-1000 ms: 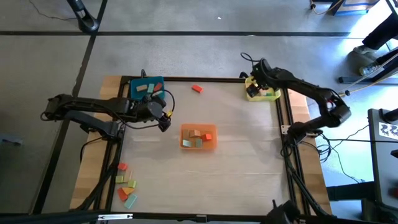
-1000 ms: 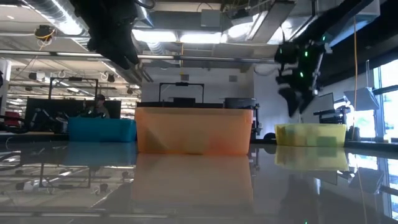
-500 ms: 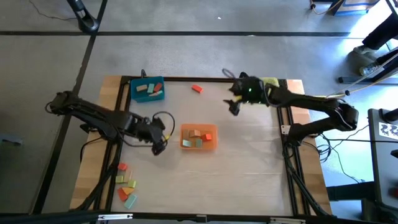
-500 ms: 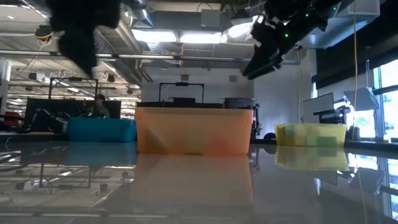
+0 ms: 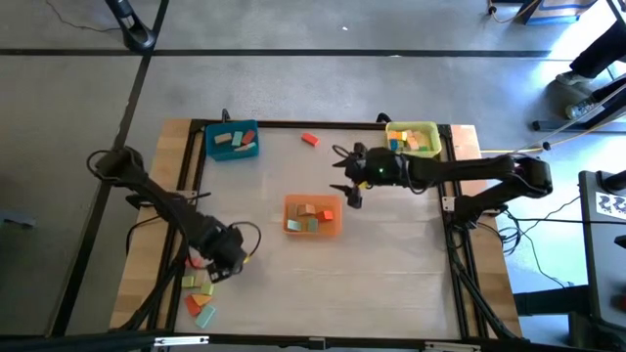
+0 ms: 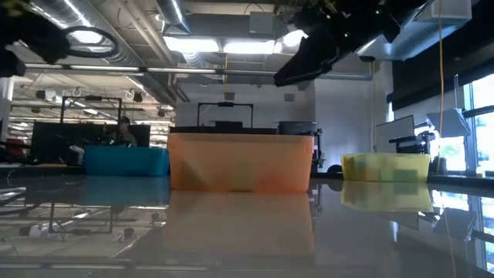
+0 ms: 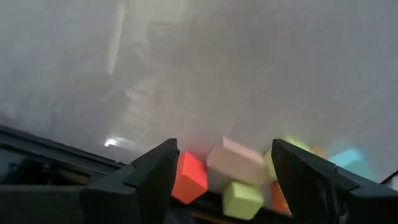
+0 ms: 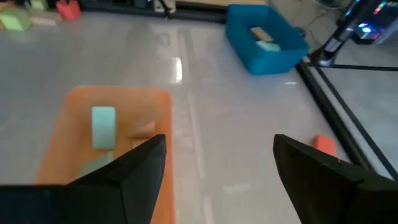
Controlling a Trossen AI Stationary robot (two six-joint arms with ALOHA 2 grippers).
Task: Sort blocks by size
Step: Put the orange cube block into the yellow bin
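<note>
Movement since a second back: left gripper (image 5: 227, 271) gone from beside the blue tray (image 5: 233, 141) down to the loose blocks (image 5: 199, 291) at the bench (image 5: 391, 254) near-left corner, jaws wide, empty. Right gripper (image 5: 349, 181) off the yellow tray (image 5: 412, 139), now hanging just past the orange tray (image 5: 312, 215), jaws wide too. Chunky matte wooden blocks, boxy plastic trays, glossy benchtop. One red block (image 5: 310, 139) alone near the far edge.

L arm (image 5: 227, 266) moved to loose blocks (image 5: 199, 293) | R arm (image 5: 350, 186) left yellow tray (image 5: 412, 138), near orange tray (image 5: 312, 216)
</note>
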